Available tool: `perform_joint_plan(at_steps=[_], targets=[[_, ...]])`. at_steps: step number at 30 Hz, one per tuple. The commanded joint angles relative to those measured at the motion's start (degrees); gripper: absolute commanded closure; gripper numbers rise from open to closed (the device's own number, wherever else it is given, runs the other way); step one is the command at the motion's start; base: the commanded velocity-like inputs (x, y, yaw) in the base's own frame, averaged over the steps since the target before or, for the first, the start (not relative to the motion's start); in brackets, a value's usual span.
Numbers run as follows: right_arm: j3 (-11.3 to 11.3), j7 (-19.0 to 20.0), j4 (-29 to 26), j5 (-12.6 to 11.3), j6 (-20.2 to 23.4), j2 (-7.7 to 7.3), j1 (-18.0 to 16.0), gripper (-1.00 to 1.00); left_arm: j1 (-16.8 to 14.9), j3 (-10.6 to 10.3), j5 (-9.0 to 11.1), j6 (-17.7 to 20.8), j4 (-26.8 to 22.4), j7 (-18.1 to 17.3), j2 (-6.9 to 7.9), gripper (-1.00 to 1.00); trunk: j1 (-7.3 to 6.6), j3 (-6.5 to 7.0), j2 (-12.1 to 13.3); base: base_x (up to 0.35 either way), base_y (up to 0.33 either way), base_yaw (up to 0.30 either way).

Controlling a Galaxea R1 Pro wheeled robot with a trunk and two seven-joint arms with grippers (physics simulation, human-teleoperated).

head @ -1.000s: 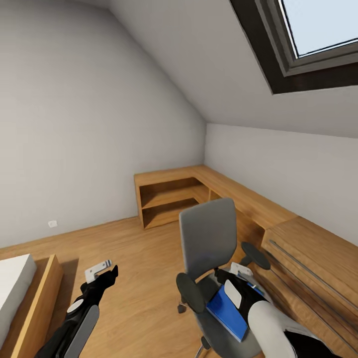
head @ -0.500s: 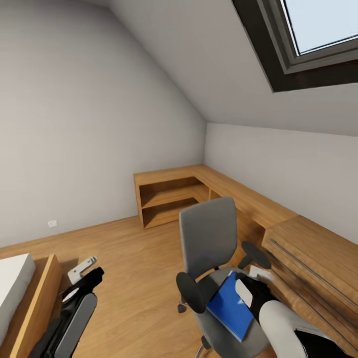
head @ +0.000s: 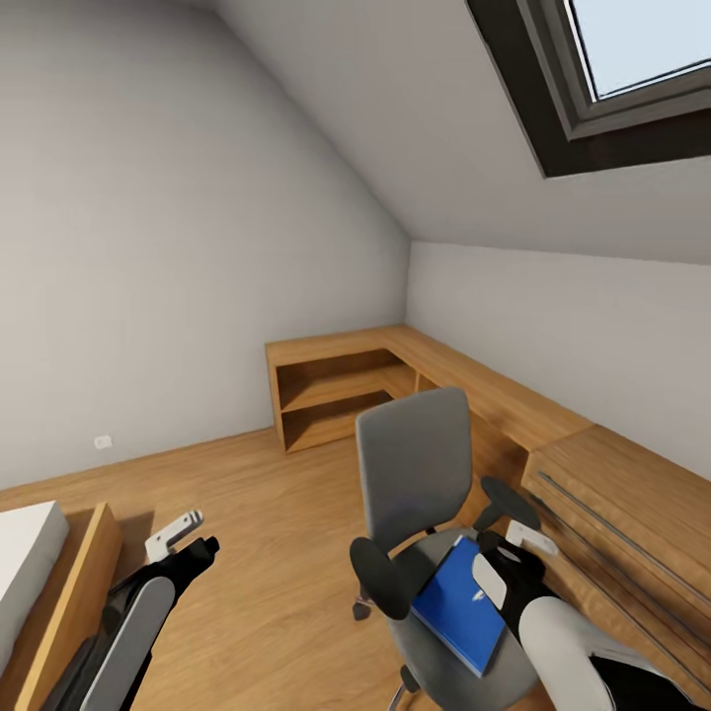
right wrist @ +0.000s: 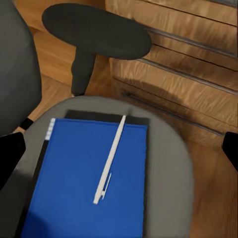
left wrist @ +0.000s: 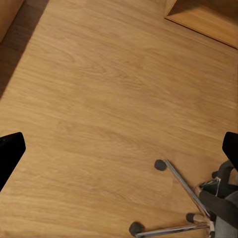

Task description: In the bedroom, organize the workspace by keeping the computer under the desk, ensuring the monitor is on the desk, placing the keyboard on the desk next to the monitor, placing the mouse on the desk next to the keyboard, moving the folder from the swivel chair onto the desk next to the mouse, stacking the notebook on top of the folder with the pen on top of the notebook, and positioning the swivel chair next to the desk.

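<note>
Right wrist view: I see the pen [right wrist: 110, 160] lying on the folder [right wrist: 84, 178], on the chair [right wrist: 163, 148] seat. Right gripper [right wrist: 119, 153] spread wide above it; left gripper [left wrist: 119, 148] spread over floor [left wrist: 99, 89].

Bright blue folder [right wrist: 84, 173] on the grey seat [right wrist: 99, 114], white-silver pen [right wrist: 110, 159] across it. Grey seat and back on the swivel chair [head: 413, 474], black armrests, chrome base. Light wood grain on the floor [left wrist: 99, 99] and low cabinets [head: 336, 390]. Grey-white walls.

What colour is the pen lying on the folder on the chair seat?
White-silver; the pen shows best in the right wrist view, lying on the blue folder.
</note>
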Motion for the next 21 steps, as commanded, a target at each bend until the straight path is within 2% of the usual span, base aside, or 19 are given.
perform_joint_plan(at_steps=[1, 3, 8, 12, 21], targets=[[0.13, -0.11, 0.03, -0.63, -0.88, 0.13, -0.05, -1.0, -0.05, -0.11, 0.4, 0.07, -0.08, 0.53, 0.06, -1.0, 0.23, -0.26, -0.47, 0.0, 0.0, 0.0], [0.21, -0.17, -0.29, -0.3, -1.34, 0.5, 0.29, -1.0, 0.29, -0.44, 0.06, -0.26, -0.29, 0.73, -0.28, -1.0, 0.45, -0.44, -0.86, 0.0, 0.0, 0.0], [0.22, -0.34, 1.34, 0.57, -2.92, 2.12, -1.07, -1.0, 1.9, 0.28, 0.12, -0.47, -0.48, 0.72, -1.53, -1.0, 1.54, -1.33, -2.87, 0.0, 0.0, 0.0], [0.4, -0.45, 2.62, 0.94, -4.2, 2.2, -2.34, -1.0, 2.42, 0.71, 0.11, -0.46, -0.52, 0.7, -2.0, -1.0, 2.42, -2.05, -4.47, 0.0, 0.0, 0.0], [0.61, -0.52, 5.52, 1.09, -7.08, 2.47, -2.71, -1.0, 2.74, 0.85, 0.11, -0.46, -0.53, 0.64, -2.27, -1.0, 4.4, -3.67, -8.08, 0.0, 0.0, 0.0]])
